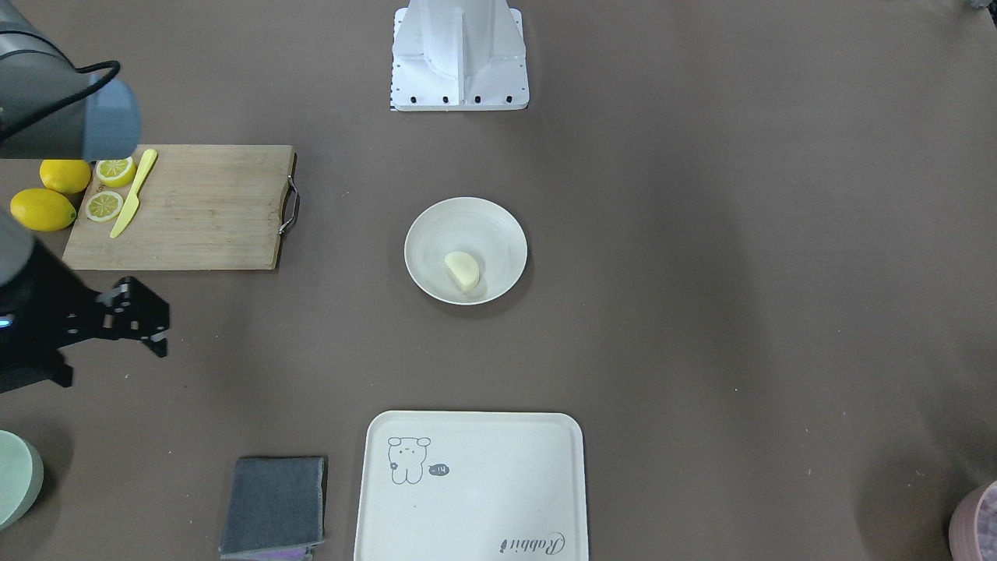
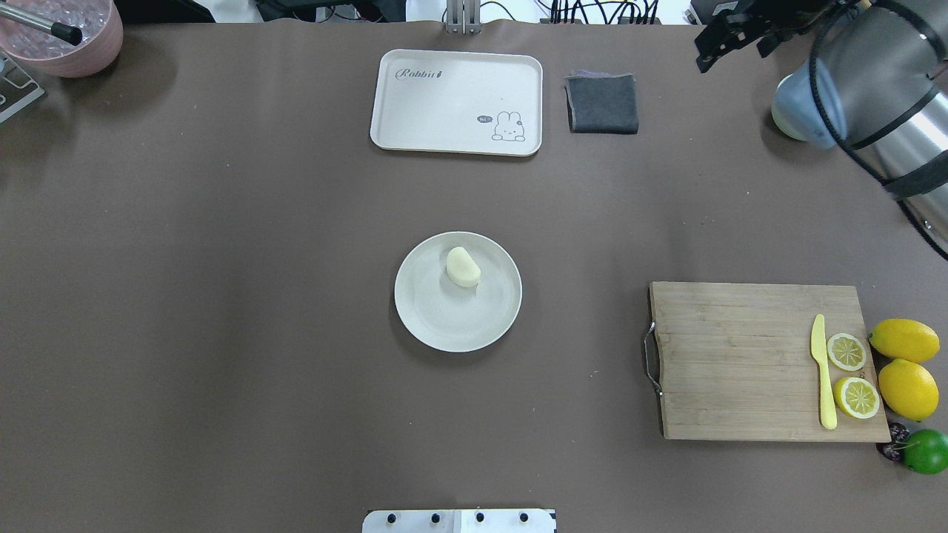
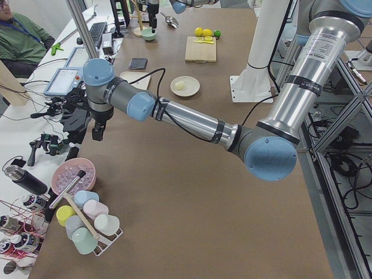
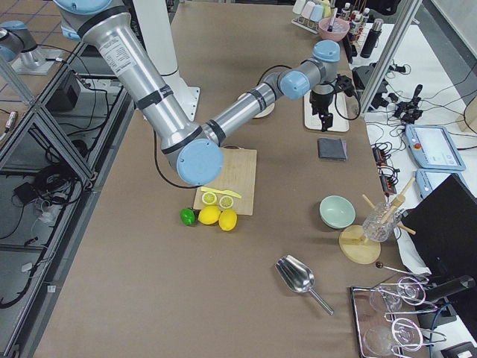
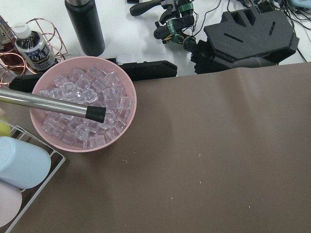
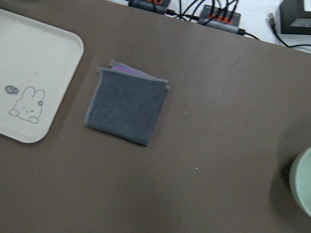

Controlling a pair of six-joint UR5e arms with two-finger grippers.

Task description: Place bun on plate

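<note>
Right gripper (image 2: 729, 43): jaws spread with nothing between them, raised over the worktop's far edge on the robot's right, near the folded grey cloth (image 2: 602, 104). Left gripper (image 3: 96, 132): seen only from the side, by the worktop's far left corner near the pink bowl of ice (image 5: 82, 109); I cannot tell whether it is parted or closed. Bun (image 2: 463, 266): lying inside the plate (image 2: 422, 314) at the worktop's centre, well apart from both grippers.

Right silver-and-blue arm, black two-finger gripper (image 1: 158, 331): raised, pointing down, jaws apart, empty. Left silver-and-blue arm, black two-finger gripper (image 3: 97, 133): extended far out, pointing down, jaw state indiscernible.
</note>
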